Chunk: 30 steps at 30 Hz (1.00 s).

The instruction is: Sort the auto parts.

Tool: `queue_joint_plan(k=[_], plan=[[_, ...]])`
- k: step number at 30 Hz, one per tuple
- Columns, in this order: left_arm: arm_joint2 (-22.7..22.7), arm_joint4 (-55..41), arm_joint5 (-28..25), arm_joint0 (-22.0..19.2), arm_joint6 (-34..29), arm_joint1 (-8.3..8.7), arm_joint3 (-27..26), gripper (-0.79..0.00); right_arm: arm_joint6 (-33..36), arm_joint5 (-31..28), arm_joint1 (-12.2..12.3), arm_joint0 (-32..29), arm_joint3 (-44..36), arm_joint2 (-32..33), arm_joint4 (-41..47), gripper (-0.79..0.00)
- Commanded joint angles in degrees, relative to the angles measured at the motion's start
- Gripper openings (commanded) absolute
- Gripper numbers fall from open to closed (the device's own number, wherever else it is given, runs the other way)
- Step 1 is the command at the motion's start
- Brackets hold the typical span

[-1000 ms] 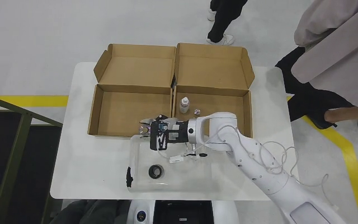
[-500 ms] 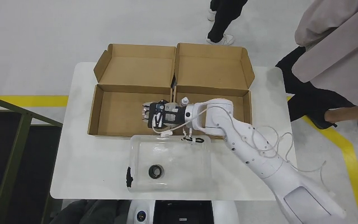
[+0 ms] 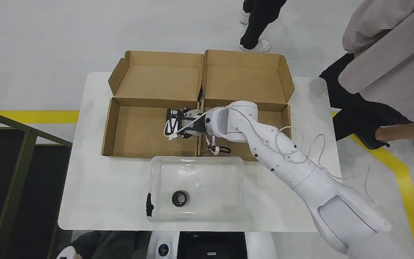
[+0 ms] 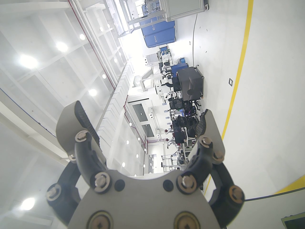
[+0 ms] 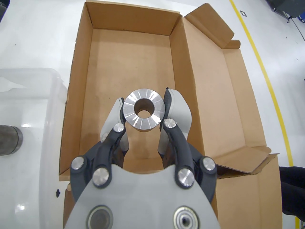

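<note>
Metal ring [image 5: 144, 113], pinched by the right gripper [image 5: 144, 102], held over the cardboard box [image 5: 128, 55] toward the far-left corner of the bench [image 3: 90, 181], left gripper [image 4: 141, 109] jaws spread.

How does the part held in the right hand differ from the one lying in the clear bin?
The silver ring is bright, machined metal; the dark ring is nearly black. The silver ring is clamped in the right hand above the cardboard box; the dark ring lies loose on the floor of the clear bin, with nothing touching it. Both are round with a central hole.
</note>
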Motion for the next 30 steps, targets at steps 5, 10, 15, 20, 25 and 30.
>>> queue_joint_plan(k=[5,10,15,20,25,30], plan=[[0.0,0.0,0.0,0.0,0.0,0.0,0.0,0.0,-0.3,-0.4,-1.7,2.2,5.8,-1.7,-0.2,-0.785],[0.0,0.0,0.0,0.0,0.0,0.0,0.0,0.0,-0.1,-0.3,-3.0,3.8,9.6,-2.5,-0.7,-0.785],[0.0,0.0,0.0,0.0,0.0,0.0,0.0,0.0,0.7,-0.6,-4.1,5.1,12.2,-3.4,-1.3,-0.785],[0.0,0.0,0.0,0.0,0.0,0.0,0.0,0.0,1.0,-1.1,-5.3,6.2,14.5,-4.5,-2.3,-0.785],[0.0,0.0,0.0,0.0,0.0,0.0,0.0,0.0,1.8,-1.0,-6.6,6.9,16.1,-5.6,-3.3,-0.717],[0.0,0.0,0.0,0.0,0.0,0.0,0.0,0.0,2.0,-1.0,-7.8,7.4,17.7,-6.4,-4.1,-0.643]])
